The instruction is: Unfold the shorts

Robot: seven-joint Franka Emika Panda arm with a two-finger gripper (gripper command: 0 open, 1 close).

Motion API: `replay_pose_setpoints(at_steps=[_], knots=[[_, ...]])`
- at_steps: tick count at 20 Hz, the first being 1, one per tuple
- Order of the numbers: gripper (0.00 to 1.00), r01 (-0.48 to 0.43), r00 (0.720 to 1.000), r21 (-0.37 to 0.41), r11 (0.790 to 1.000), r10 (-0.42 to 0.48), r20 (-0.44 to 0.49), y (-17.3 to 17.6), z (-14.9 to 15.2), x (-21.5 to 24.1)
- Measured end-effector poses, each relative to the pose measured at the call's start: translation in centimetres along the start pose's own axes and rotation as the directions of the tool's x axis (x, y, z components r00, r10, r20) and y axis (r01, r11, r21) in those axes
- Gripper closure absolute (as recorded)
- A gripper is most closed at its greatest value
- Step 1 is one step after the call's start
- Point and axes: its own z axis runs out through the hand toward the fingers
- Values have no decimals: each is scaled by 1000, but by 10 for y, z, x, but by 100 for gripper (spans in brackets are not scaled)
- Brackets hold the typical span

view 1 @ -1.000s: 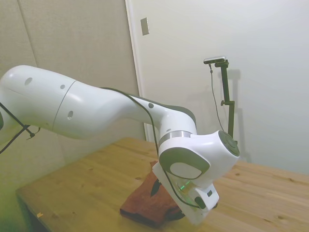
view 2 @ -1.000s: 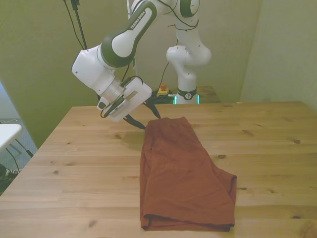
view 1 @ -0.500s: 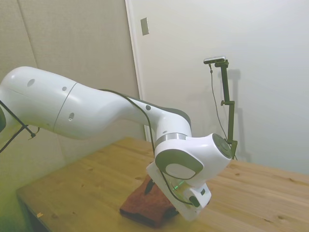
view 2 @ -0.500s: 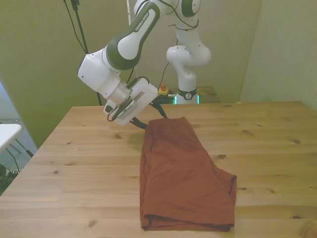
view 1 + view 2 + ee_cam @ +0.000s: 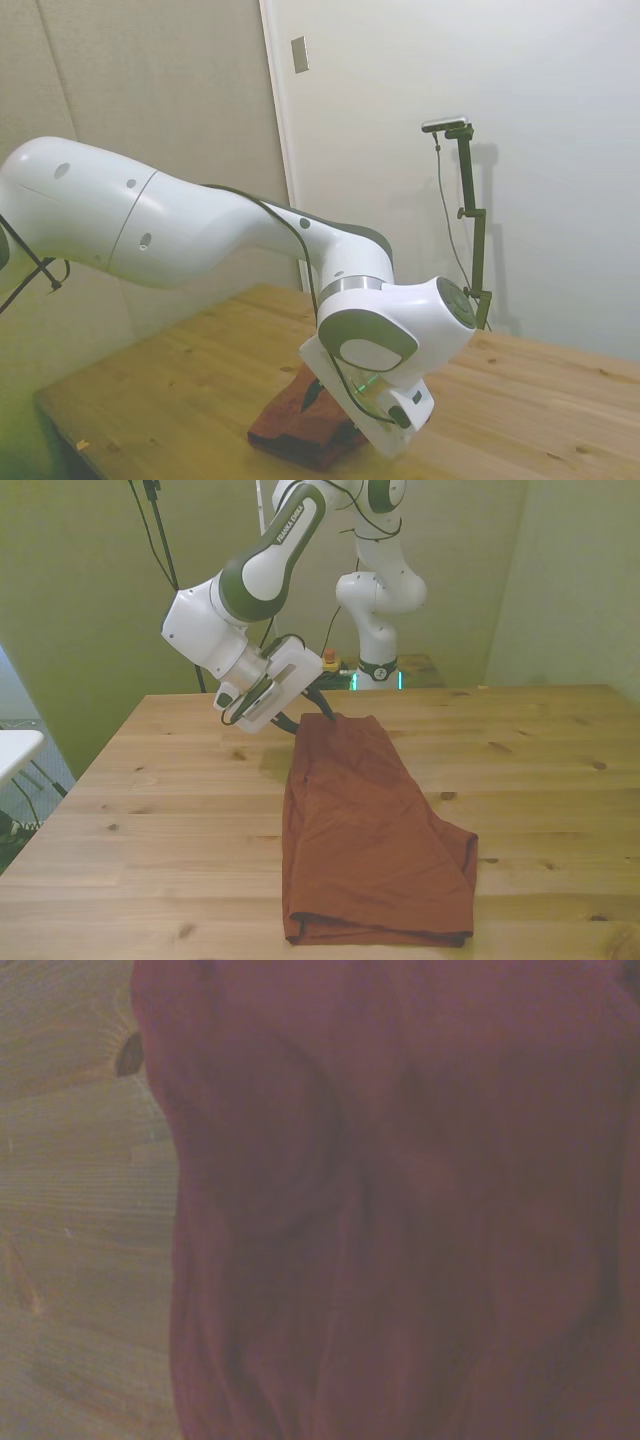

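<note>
The rust-brown shorts (image 5: 370,830) lie folded flat on the wooden table (image 5: 150,810), reaching from close to the far edge toward the near edge. My gripper (image 5: 312,720) hangs open just over their far corner on the front view's left, one dark finger over the cloth edge and the other beside it. From the side, the arm's big wrist covers most of the shorts (image 5: 290,430); a dark fingertip (image 5: 312,392) shows just above them. The wrist view is filled with blurred shorts fabric (image 5: 400,1210) beside bare wood (image 5: 80,1210). No drawstring shows.
Bare table wood (image 5: 540,770) spreads to both sides of the shorts. A wall with a door frame (image 5: 285,150) stands behind the table in the side view.
The gripper has moved slightly toward the front view's right, still at the shorts' far corner. The shorts have not moved.
</note>
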Motion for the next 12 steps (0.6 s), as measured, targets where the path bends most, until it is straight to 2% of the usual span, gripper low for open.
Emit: replay_pose_setpoints(at_steps=[12], knots=[[100, 19, 1000, 4, 1000, -19, 1, -7, 0, -12]])
